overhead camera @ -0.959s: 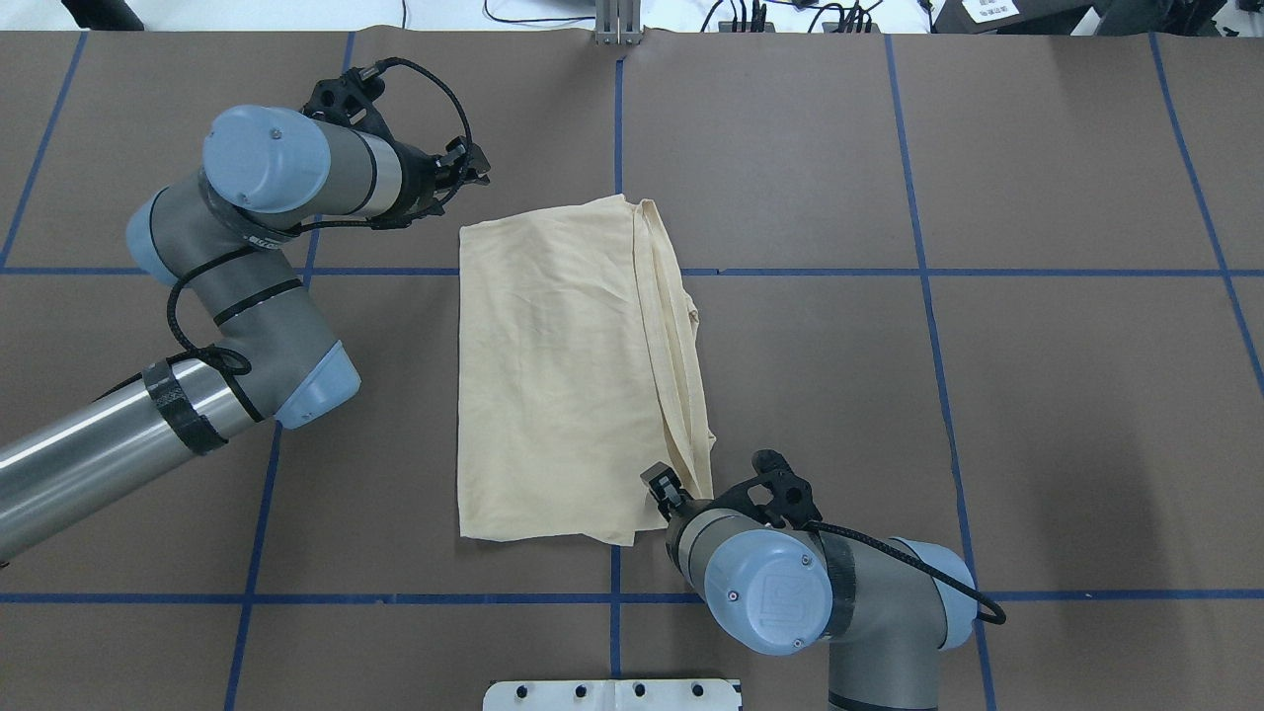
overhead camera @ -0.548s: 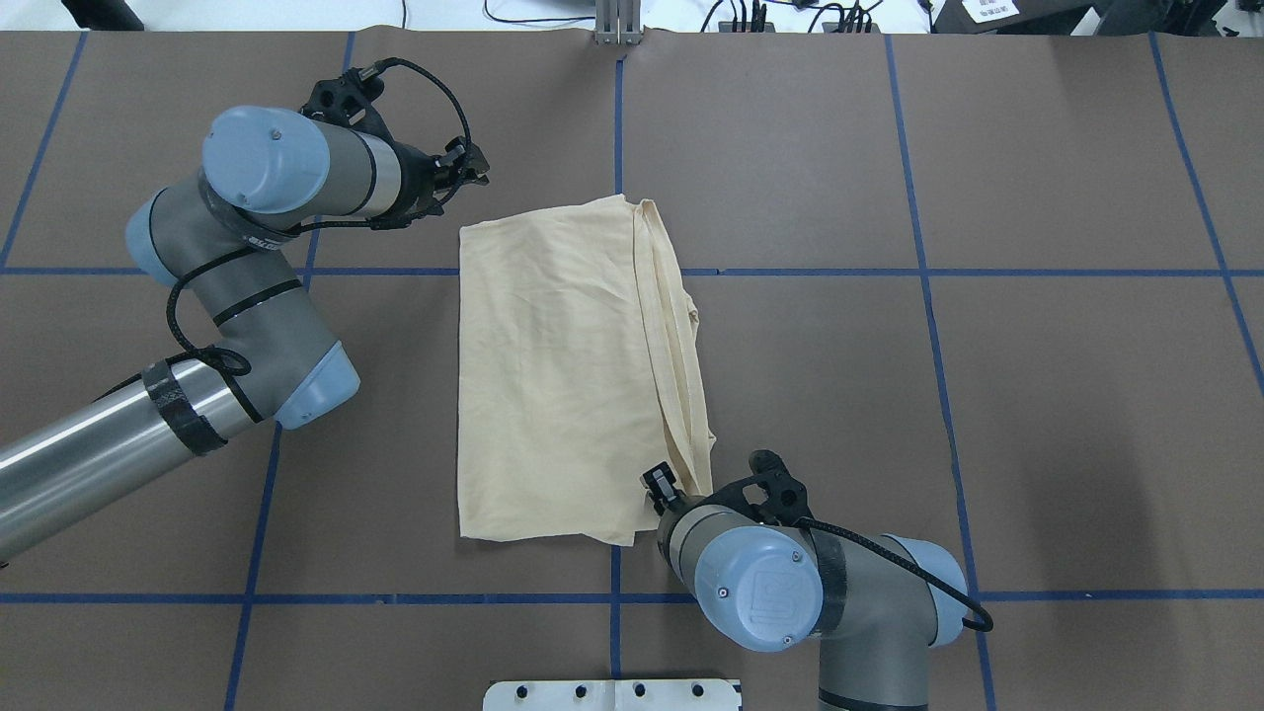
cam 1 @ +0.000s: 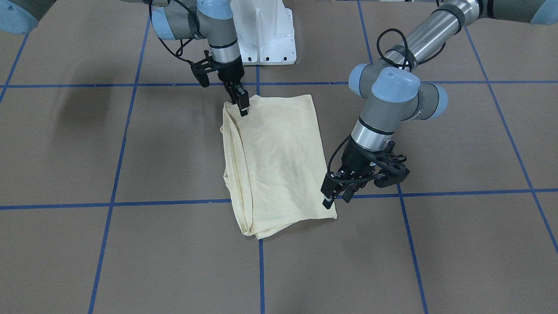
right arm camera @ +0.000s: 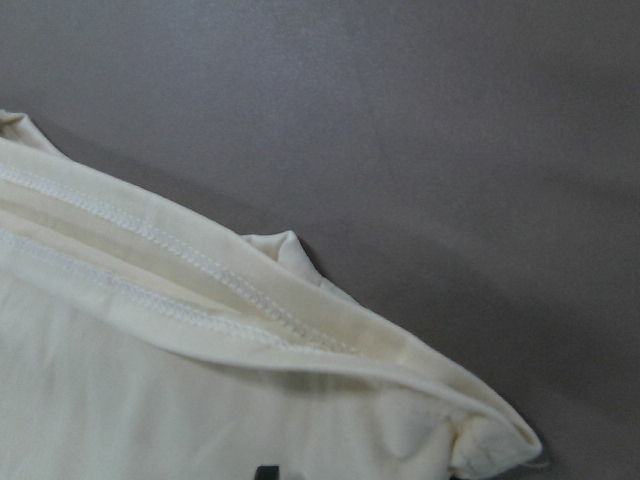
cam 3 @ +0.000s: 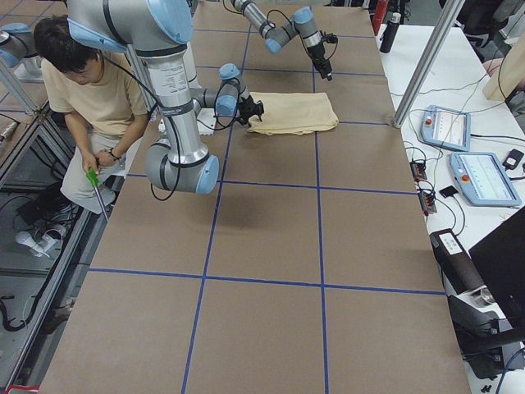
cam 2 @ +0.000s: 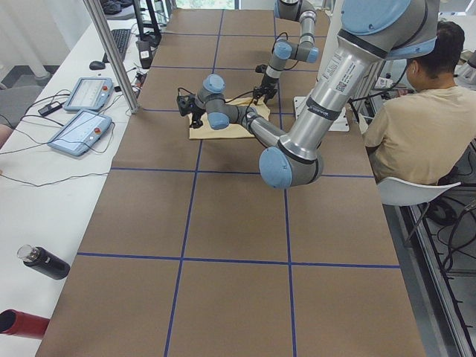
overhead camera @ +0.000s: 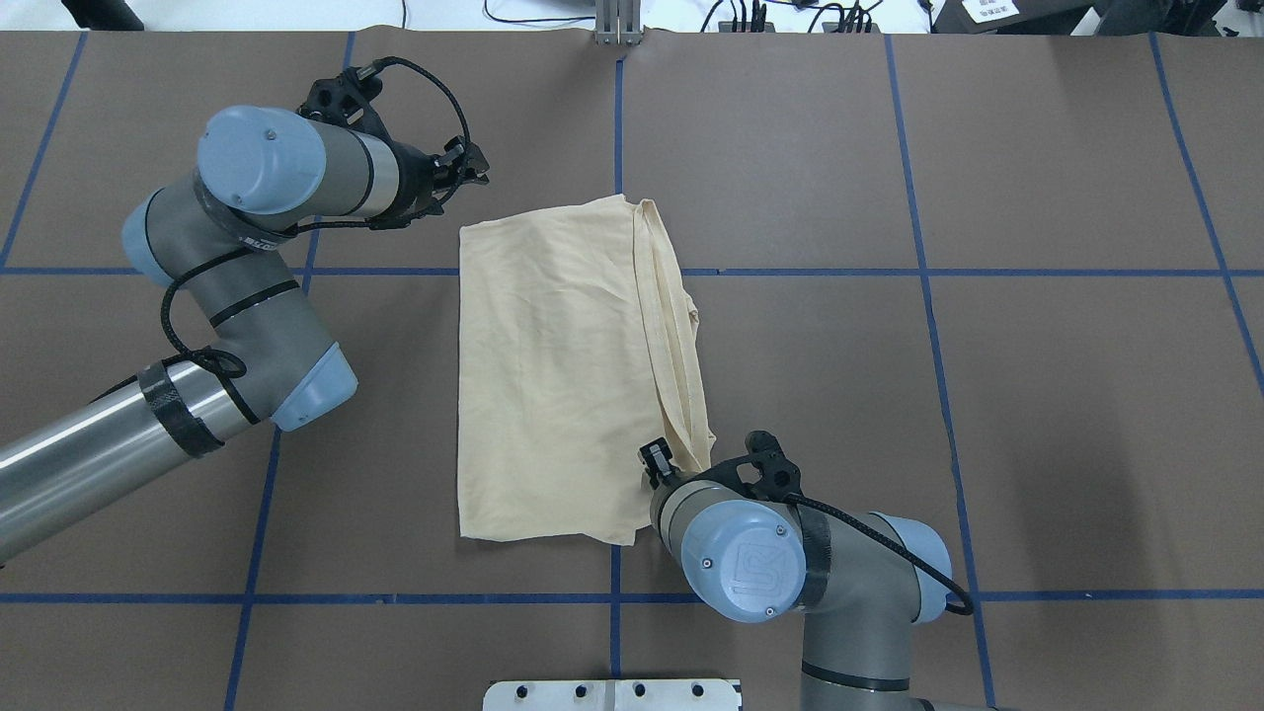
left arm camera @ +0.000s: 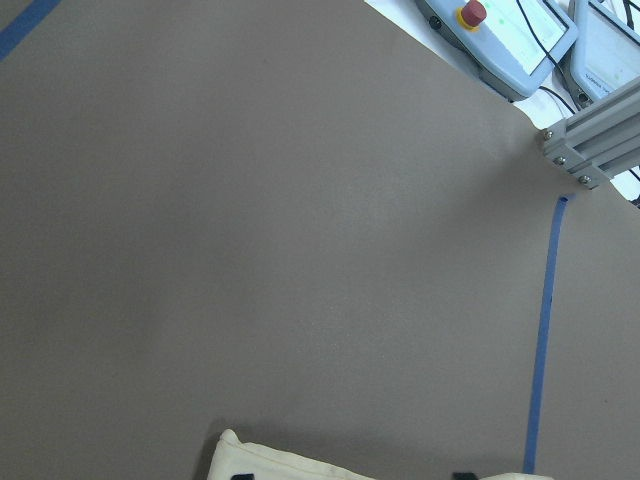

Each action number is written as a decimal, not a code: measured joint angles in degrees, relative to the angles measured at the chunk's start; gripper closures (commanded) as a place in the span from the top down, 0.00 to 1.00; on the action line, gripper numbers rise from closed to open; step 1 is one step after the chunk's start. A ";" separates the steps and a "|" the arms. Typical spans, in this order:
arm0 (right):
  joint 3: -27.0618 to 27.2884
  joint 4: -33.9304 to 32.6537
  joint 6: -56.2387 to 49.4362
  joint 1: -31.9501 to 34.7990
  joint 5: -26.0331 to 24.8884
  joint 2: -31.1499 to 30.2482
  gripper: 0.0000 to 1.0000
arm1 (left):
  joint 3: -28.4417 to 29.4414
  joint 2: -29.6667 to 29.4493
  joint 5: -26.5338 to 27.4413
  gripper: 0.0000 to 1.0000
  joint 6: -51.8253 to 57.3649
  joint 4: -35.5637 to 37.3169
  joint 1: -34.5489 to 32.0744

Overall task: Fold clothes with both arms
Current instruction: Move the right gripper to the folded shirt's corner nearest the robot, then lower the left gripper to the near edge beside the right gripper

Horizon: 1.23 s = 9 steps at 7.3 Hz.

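The pale cream-yellow shirt (overhead camera: 563,375) lies folded into a tall rectangle mid-table, with hems bunched along its right side; no print shows. It also shows in the front view (cam 1: 279,161). My left gripper (overhead camera: 477,168) is open and empty, well above the table beside the shirt's far left corner, also in the front view (cam 1: 336,196). Its wrist view shows that corner (left arm camera: 280,465) at the bottom edge. My right gripper (overhead camera: 654,462) hovers at the shirt's near right corner (cam 1: 242,104), open. Its wrist view shows stitched hem layers (right arm camera: 150,250) close below; one fingertip shows.
Brown table cover with blue tape grid lines (overhead camera: 928,272). White pedestal base (cam 1: 261,35) at the robot's edge. An aluminium post (overhead camera: 617,25) stands at the far edge. An operator (cam 2: 416,126) sits by the base. Teach pendants (cam 3: 459,148) lie on the side table.
My right arm has moved a little forward and left, bringing its gripper onto the shirt's near right corner. The left arm and the shirt have hardly moved.
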 measured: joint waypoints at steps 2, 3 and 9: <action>-0.29 -0.95 0.01 0.47 0.09 0.84 0.00 | -0.44 0.04 -0.03 0.72 -0.01 0.14 0.00; -0.26 -1.14 -0.14 0.52 0.23 0.99 0.00 | -0.54 0.04 -0.03 0.72 0.01 0.17 0.00; 5.23 -8.08 -0.93 0.31 1.01 0.56 0.00 | -21.94 13.85 -4.91 1.00 -10.82 0.17 6.90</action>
